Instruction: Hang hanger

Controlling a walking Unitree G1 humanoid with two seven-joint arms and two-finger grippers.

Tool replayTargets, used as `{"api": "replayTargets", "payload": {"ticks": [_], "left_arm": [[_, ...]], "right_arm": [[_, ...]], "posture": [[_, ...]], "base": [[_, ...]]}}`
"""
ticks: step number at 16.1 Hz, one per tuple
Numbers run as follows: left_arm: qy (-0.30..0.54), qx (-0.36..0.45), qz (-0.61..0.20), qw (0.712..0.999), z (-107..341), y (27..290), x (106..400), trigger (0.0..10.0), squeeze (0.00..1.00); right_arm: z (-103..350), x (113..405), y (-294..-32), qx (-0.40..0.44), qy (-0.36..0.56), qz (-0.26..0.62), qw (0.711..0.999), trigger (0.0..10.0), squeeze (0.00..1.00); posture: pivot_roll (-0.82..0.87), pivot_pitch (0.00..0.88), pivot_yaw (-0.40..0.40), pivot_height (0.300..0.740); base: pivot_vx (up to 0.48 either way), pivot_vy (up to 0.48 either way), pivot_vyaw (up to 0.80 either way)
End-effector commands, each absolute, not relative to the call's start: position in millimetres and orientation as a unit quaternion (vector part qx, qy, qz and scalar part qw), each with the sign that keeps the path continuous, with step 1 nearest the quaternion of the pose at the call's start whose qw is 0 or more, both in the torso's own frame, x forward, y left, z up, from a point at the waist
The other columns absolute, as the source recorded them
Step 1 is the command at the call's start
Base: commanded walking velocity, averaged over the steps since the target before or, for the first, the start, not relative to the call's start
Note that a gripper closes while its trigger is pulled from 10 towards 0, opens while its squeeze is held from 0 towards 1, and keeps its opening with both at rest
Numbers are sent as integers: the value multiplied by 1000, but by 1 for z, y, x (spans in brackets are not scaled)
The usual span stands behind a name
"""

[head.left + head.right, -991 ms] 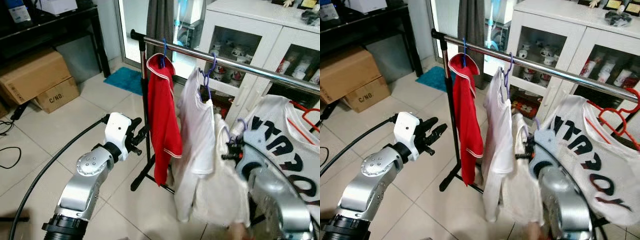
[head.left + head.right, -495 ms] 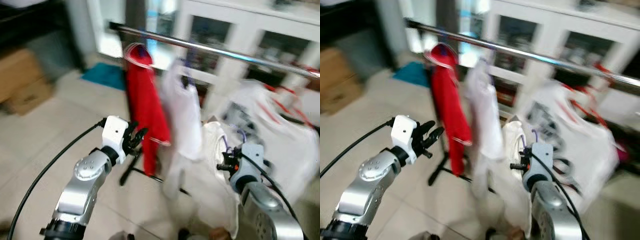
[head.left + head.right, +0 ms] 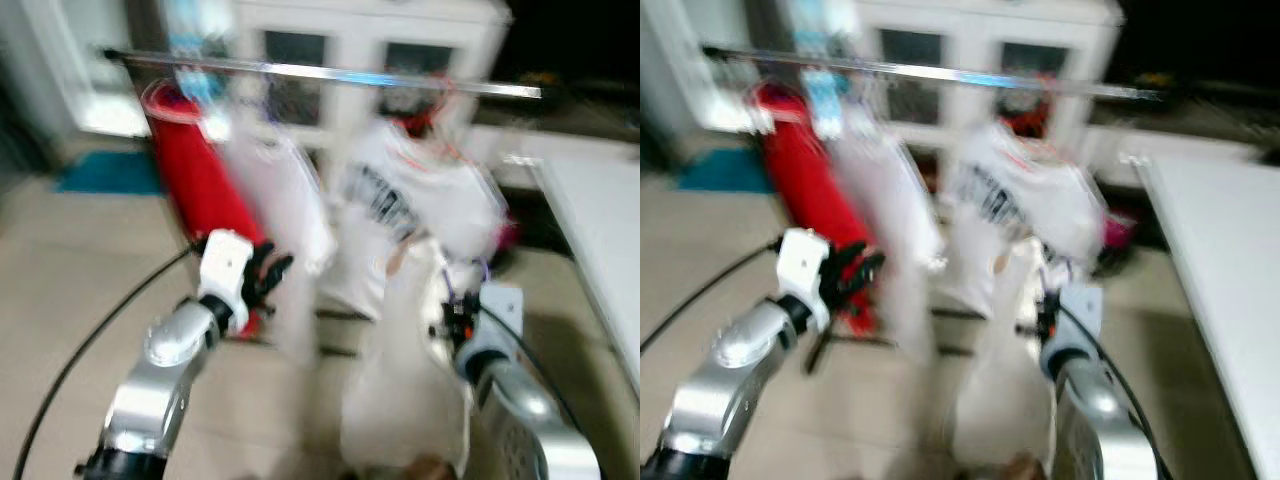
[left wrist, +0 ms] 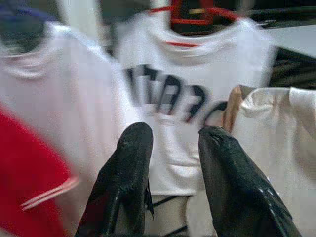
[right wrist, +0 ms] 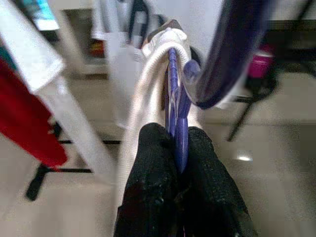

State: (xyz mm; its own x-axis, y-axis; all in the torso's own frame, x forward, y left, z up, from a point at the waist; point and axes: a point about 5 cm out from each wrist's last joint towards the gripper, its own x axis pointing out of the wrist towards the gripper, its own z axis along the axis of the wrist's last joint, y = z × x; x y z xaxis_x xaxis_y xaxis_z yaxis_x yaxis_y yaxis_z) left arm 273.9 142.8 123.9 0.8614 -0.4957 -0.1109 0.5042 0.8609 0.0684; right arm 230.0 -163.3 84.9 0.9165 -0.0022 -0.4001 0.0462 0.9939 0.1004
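My right gripper is shut on the neck of a purple hanger, which carries a cream garment that hangs in front of me. In the eye views this gripper is low, in front of the clothes rail. On the rail hang a red shirt, a white shirt and a white shirt with black letters on a red hanger. My left gripper is open and holds nothing; it is raised towards the red and white shirts. Both eye views are blurred.
A white glass-door cabinet stands behind the rail. A pale table surface runs along the right side. A teal mat lies on the tiled floor at the left. The rail's black base stands under the shirts.
The whole picture has swung right and blurred, so the camera turned; the lettered shirt and a pale surface now show more. Both grippers have moved a little, the right still holding the hanger.
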Motion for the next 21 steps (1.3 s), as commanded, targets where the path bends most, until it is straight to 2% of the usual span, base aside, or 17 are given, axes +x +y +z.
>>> {"api": "replayTargets", "payload": {"ticks": [1, 8, 10, 14, 18, 19, 20, 21], "left_arm": [[51, 48, -259, 963, 122, 142, 272, 10000, 0], [54, 47, -255, 964, 121, 144, 273, 10000, 0], [57, 40, -256, 964, 119, 143, 271, 10000, 0], [59, 40, -254, 965, 117, 142, 270, 10000, 0], [51, 21, -261, 964, 122, 140, 276, 10000, 0], [46, 15, -260, 965, 125, 141, 279, 10000, 1000], [36, 10, -271, 962, 131, 139, 284, 10000, 1000], [32, 14, -281, 959, 134, 136, 287, 10000, 1000]], "right_arm": [[90, 232, -166, 51, 189, -18, 981, 10000, 0], [96, 239, -151, 73, 164, 41, 983, 10000, 0], [99, 242, -146, 55, 158, 77, 983, 10000, 0], [100, 245, -148, 55, 154, 92, 982, 10000, 0], [118, 251, -139, 67, 120, 148, 979, 10000, 0], [122, 253, -136, 70, 110, 155, 979, 10000, 0], [131, 258, -132, 76, 90, 165, 979, 10000, 0], [136, 261, -128, 80, 82, 178, 977, 0, 0]], "posture": [[-151, 0, -4, 740], [-150, 0, 10, 740], [-154, 0, 12, 740], [-151, 0, 7, 740], [-145, 0, 1, 740], [-146, 0, 0, 740], [-146, 0, 1, 740], [-148, 0, 3, 740]], "base": [[-281, 0, -800], [-282, 0, -79], [-306, 0, 0], [-308, 0, 717], [-133, 0, 0], [0, 0, 0], [0, 0, 0], [0, 0, 0]]}}
